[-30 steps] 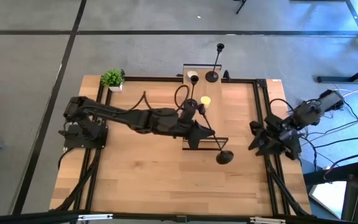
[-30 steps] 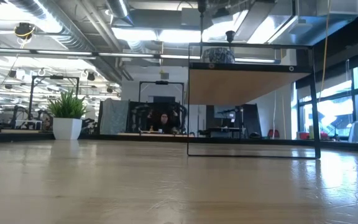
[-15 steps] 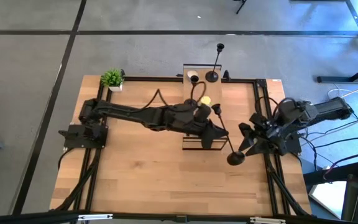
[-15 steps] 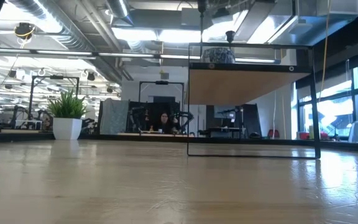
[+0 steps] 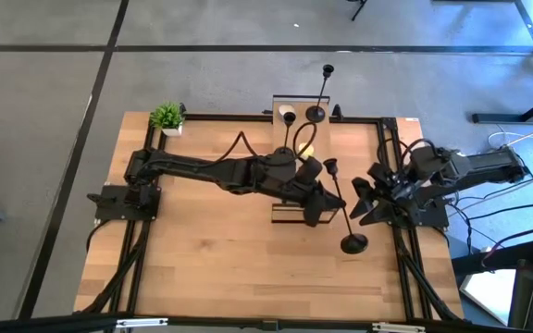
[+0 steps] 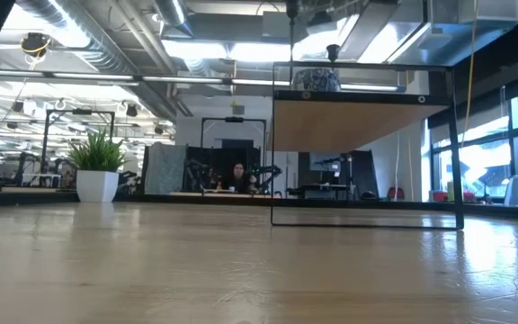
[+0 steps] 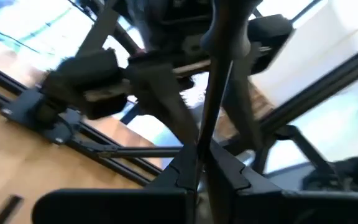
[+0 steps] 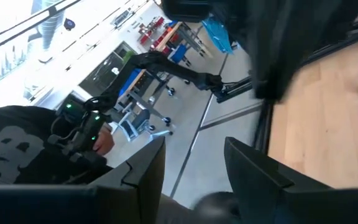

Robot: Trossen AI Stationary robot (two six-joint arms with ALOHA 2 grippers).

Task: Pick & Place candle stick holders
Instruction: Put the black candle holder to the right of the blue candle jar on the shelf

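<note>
The left gripper [image 5: 327,199] has its jaws clenched tight on the thin stem of a candle holder [image 5: 342,209]. In the left wrist view the dark stem [image 7: 218,99] runs up from between the two closed jaws. The grip is about halfway along the stem.

The held candle holder is up in the air above the desk [image 5: 220,259] and is tilted. Its long stem runs from the small cup [image 5: 331,166] on one side of the jaws to the round base [image 5: 353,244] on the other side. The base points toward the near edge of the desk and the cup points toward the far edge.

The right gripper [image 5: 370,202] is just beside the held candle holder, on its right. Its jaws are partly open, with a gap between the two dark fingers [image 8: 253,171] in the right wrist view. They hold nothing.

A second candle holder [image 5: 320,92] stands upright, well beyond the jaws, at the far edge of the desk. A small white candle [image 5: 288,114] sits just beside it. A small green plant [image 5: 167,117] stands at the far left corner of the desk.
</note>
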